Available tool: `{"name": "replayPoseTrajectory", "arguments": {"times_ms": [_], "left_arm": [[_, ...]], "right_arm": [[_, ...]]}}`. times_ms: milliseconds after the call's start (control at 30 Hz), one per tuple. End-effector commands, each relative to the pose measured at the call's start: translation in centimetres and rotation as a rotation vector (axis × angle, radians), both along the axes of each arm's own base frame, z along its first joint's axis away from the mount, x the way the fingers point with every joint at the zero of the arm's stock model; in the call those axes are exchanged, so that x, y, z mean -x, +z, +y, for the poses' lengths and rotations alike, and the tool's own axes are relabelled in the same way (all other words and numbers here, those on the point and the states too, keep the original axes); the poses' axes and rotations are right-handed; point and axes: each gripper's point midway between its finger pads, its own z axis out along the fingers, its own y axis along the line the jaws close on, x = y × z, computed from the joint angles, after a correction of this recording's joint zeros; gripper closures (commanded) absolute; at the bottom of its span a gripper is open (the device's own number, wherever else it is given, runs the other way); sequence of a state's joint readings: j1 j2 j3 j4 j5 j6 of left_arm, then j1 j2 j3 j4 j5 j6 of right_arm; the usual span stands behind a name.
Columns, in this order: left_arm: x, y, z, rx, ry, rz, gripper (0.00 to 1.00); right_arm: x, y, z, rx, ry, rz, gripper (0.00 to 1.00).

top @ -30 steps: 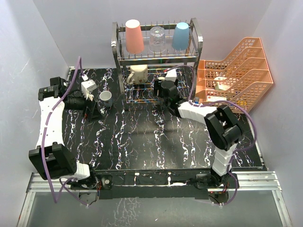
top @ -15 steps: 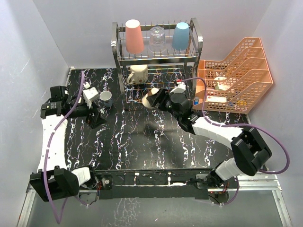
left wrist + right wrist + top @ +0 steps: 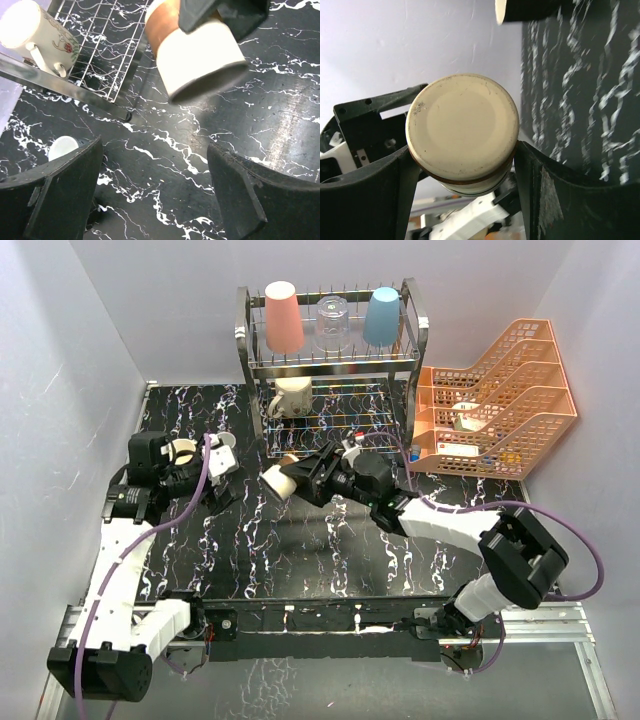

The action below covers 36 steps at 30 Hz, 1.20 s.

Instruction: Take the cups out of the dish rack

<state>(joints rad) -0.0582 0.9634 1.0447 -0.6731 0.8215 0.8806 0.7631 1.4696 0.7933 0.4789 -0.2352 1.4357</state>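
Observation:
My right gripper (image 3: 300, 480) is shut on a cream cup with a coppery brown band (image 3: 280, 481), held on its side above the table in front of the dish rack (image 3: 330, 360). It grips the cup's base (image 3: 462, 127). The cup also shows in the left wrist view (image 3: 200, 60). My left gripper (image 3: 222, 485) is open and empty (image 3: 155, 165), just left of that cup. The salmon tumbler (image 3: 283, 317), clear glass (image 3: 332, 323) and light-blue tumbler (image 3: 381, 316) stand upturned on the top tier. The cream mug (image 3: 290, 397) lies on the lower tier. The small grey cup (image 3: 224, 442) stands behind my left gripper. The black cup shows by my left arm.
Orange lattice trays (image 3: 500, 390) stand at the right of the rack. The rack's lower wire tier (image 3: 100, 55) and chrome foot bar are close to my left gripper. Grey walls close in the left, back and right sides.
My right gripper drew the cream cup out of the rack's lower tier, leftward and nearer. My left gripper left the grey cup and swung right towards the held cup.

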Motion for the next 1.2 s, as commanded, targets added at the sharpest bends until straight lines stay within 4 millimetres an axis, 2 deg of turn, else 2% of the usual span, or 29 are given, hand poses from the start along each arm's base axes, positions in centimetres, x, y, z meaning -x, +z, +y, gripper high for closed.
{"name": "replayPoseTrajectory", "arguments": {"times_ms": [0, 167, 267, 367, 400, 500, 567, 667, 733, 767, 800, 833, 867, 1033, 1167], "left_arm": [[0.4, 1.5, -0.8, 0.039, -0.03, -0.098, 0.22], [1.9, 1.9, -1.5, 0.095, -0.047, -0.093, 0.34], [2.1, 1.9, -1.4, 0.091, -0.04, -0.101, 0.39], [2.4, 2.0, -1.5, 0.096, -0.049, -0.099, 0.47], [2.4, 2.0, -1.5, 0.098, -0.051, -0.096, 0.51], [2.2, 2.1, -1.4, 0.095, -0.042, -0.097, 0.73], [2.2, 1.8, -1.3, 0.088, -0.035, -0.091, 0.88], [2.2, 1.5, -1.2, 0.086, -0.019, -0.085, 0.99], [2.2, 1.4, -1.1, 0.095, -0.006, -0.076, 1.0], [2.2, 1.3, -1.2, 0.105, 0.001, -0.067, 1.0], [2.1, 1.4, -1.2, 0.119, 0.012, -0.053, 1.0], [2.0, 1.3, -1.2, 0.134, 0.03, -0.032, 1.0], [1.9, 1.2, -1.2, 0.148, 0.049, -0.008, 1.0], [0.3, -0.2, 0.0, 0.134, 0.199, 0.145, 1.0], [-1.8, -2.4, 2.6, 0.012, 0.357, 0.245, 1.0]], "right_arm": [[3.2, 4.5, 2.4, -0.246, 0.132, 0.094, 0.69], [4.8, 5.8, 4.2, -0.358, 0.206, 0.157, 0.69], [5.8, 6.3, 5.2, -0.386, 0.249, 0.17, 0.69], [6.7, 6.6, 6.1, -0.402, 0.276, 0.184, 0.69], [7.0, 6.6, 6.3, -0.41, 0.284, 0.191, 0.69], [7.3, 6.8, 6.5, -0.431, 0.293, 0.197, 0.68], [7.3, 6.6, 6.3, -0.431, 0.281, 0.203, 0.64], [7.1, 6.3, 6.1, -0.434, 0.265, 0.211, 0.55], [7.1, 6.3, 6.1, -0.433, 0.266, 0.21, 0.44], [7.2, 6.3, 6.1, -0.432, 0.268, 0.21, 0.36], [7.2, 6.1, 6.2, -0.428, 0.269, 0.207, 0.24], [7.2, 6.1, 6.2, -0.423, 0.272, 0.203, 0.07], [7.2, 5.8, 6.2, -0.412, 0.27, 0.203, 0.02], [6.9, 1.9, 5.0, -0.308, 0.221, 0.256, 0.02], [7.1, -2.2, 2.9, -0.197, 0.206, 0.295, 0.02]]}}
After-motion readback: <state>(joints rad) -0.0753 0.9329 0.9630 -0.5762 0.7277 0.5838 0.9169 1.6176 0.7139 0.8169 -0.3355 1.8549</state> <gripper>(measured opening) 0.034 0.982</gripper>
